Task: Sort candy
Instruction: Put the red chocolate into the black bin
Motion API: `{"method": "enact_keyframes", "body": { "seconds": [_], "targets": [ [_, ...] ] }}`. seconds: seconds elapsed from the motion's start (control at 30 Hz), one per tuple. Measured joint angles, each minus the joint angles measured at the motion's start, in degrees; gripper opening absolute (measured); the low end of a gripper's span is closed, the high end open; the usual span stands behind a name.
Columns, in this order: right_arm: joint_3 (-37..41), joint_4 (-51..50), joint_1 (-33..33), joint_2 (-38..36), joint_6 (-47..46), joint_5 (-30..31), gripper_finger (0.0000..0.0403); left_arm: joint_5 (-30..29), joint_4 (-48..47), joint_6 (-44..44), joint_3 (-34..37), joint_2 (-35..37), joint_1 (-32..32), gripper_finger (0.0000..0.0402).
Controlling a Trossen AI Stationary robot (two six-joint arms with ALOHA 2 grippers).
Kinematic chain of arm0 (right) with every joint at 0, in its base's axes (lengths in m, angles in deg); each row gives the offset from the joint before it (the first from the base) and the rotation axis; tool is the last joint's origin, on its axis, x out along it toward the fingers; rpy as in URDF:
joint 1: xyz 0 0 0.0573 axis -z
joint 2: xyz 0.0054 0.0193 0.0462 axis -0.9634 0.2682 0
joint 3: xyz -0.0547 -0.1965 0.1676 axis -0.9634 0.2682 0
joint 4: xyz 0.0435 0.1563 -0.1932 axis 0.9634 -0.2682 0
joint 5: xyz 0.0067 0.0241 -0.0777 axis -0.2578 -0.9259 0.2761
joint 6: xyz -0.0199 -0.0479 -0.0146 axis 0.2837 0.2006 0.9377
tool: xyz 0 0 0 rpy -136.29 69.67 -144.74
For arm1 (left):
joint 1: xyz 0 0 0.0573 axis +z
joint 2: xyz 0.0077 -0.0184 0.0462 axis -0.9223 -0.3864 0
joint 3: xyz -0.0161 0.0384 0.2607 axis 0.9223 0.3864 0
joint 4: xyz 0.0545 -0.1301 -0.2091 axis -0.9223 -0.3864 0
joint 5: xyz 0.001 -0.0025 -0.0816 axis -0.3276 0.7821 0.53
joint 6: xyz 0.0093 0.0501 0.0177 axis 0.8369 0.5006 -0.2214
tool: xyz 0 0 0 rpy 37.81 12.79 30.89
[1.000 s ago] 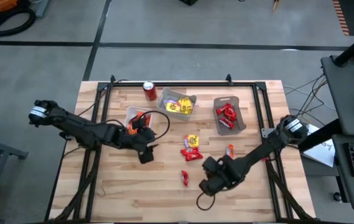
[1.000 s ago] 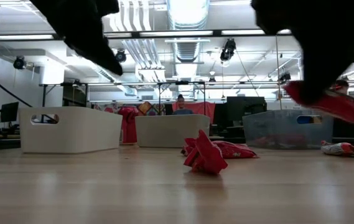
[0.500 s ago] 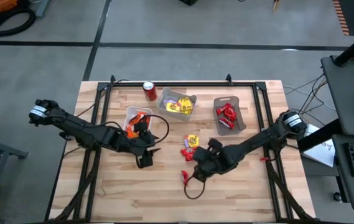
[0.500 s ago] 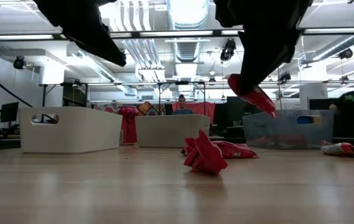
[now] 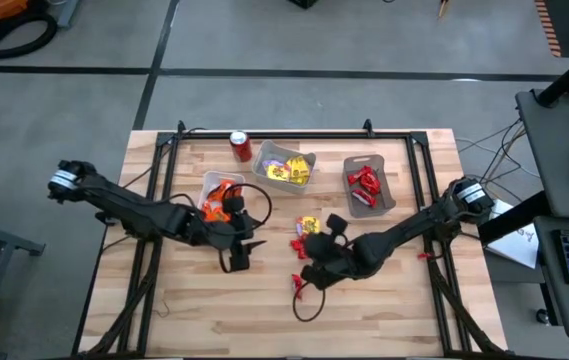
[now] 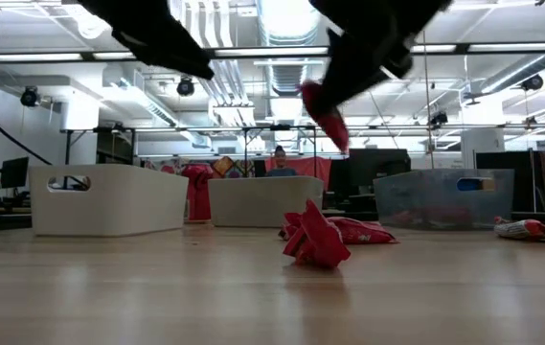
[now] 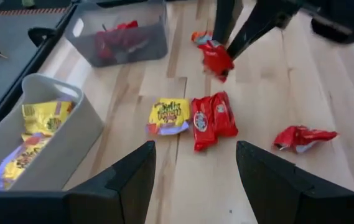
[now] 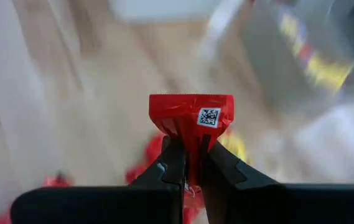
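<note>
Candy lies loose at mid-table: a yellow candy (image 7: 169, 117), a red candy (image 7: 213, 120) beside it, another red candy (image 7: 303, 137) nearer the front, and an orange one (image 7: 200, 36) farther off. My right gripper (image 8: 191, 163) is shut on one red candy (image 6: 325, 110) and hangs above the loose pile (image 5: 304, 246). My left gripper (image 7: 195, 180) stands open and holds nothing, to the left of the pile (image 5: 240, 252). Three bins at the back hold orange (image 5: 219, 190), yellow (image 5: 286, 168) and red (image 5: 366, 185) candy. My right gripper pinches the red candy by one end of its wrapper (image 8: 191, 146) between its two fingers. The fingers slant downward, coming from the table's right side. The rest of the wrapper (image 8: 192, 115) sticks out past the fingertips, and the candy is lifted clear of the table.
A red soda can (image 5: 240, 146) stands at the back, left of the yellow bin. Black frame rails (image 5: 164, 160) run along the table's sides and back. In the low view another candy (image 6: 526, 230) lies at the right. Bare wood (image 5: 214, 310) lies along the near edge.
My right gripper has carried the red candy from the near right of the table toward the centre and upward, rolling its wrist on the way. The candy stays pinched and clear of the table. The loose candy has not moved.
</note>
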Motion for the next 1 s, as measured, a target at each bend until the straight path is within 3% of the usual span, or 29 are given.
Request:
{"method": "enact_keyframes", "body": {
  "seconds": [0.1, 0.23, 0.43, 0.63, 0.83, 0.93, 1.0],
  "targets": [
    [0.0, 6.0, 0.6, -0.1, 7.8, 4.9, 0.0023, 0.5, -0.6, 0.3, -0.8, 0.4, 0.0, 0.0206],
    [0.0, 8.9, 2.1, -0.7, 13.8, 5.3, 0.0023, 1.2, 3.2, -0.2, -0.3, -0.2, 0.0, 0.0206],
    [0.0, 6.0, 3.5, -3.8, 12.4, 0.1, 0.0023, 1.0, 5.3, -1.8, 2.7, -0.4, -1.3, 0.0206],
    [0.1, 4.6, 3.5, -6.8, 15.9, 0.7, 0.0023, 1.1, 3.5, -1.4, 2.7, 0.7, -1.7, 0.0206],
    [0.1, 3.1, 4.0, -11.6, 16.6, 0.8, 0.0023, 0.9, 7.7, -1.3, 2.5, 0.2, -1.7, 0.0206],
    [0.1, 0.3, 5.2, -15.2, 12.0, -0.3, 0.0023, -3.0, 8.0, -2.5, 2.6, -0.8, -1.9, 0.0206],
    [0.1, -3.5, 7.5, -17.6, 6.4, -4.7, 0.0023, -8.6, 6.0, -4.5, 2.6, -1.0, -2.4, 0.0206]
  ]
}}
